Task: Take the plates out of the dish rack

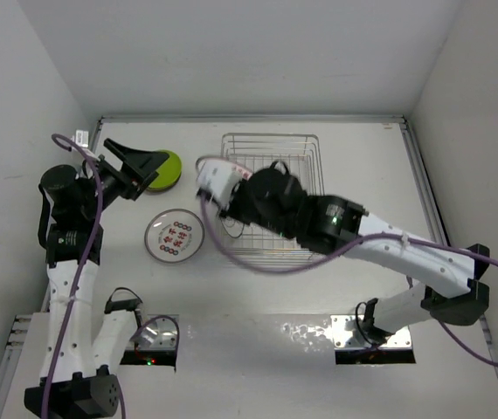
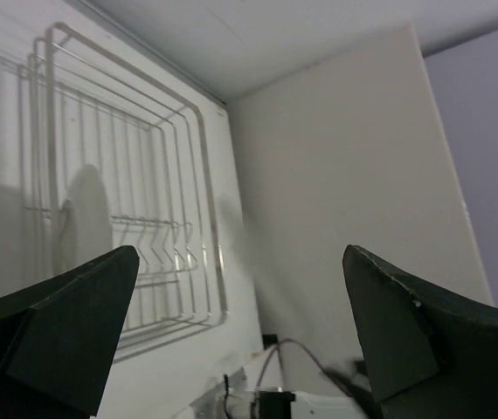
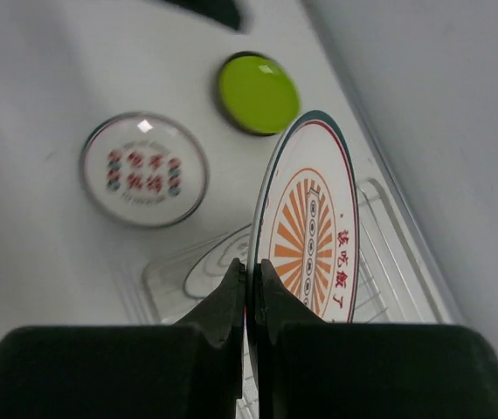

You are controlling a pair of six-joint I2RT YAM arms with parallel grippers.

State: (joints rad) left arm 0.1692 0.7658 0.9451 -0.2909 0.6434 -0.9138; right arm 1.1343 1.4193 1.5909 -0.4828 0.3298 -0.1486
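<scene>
My right gripper (image 1: 221, 186) (image 3: 252, 266) is shut on the rim of a white plate with an orange sunburst pattern (image 3: 312, 231), held on edge above the left side of the silver wire dish rack (image 1: 271, 136) (image 3: 397, 262). A lime green plate (image 1: 170, 170) (image 3: 258, 92) and a white plate with red patterns (image 1: 174, 234) (image 3: 144, 168) lie flat on the table left of the rack. My left gripper (image 1: 144, 164) (image 2: 240, 262) is open and empty, hovering beside the green plate. Another plate shows in the rack's left part.
White walls close the table in at the back and on both sides. My right arm (image 1: 389, 249) stretches across the front of the rack. Purple cables loop along both arms.
</scene>
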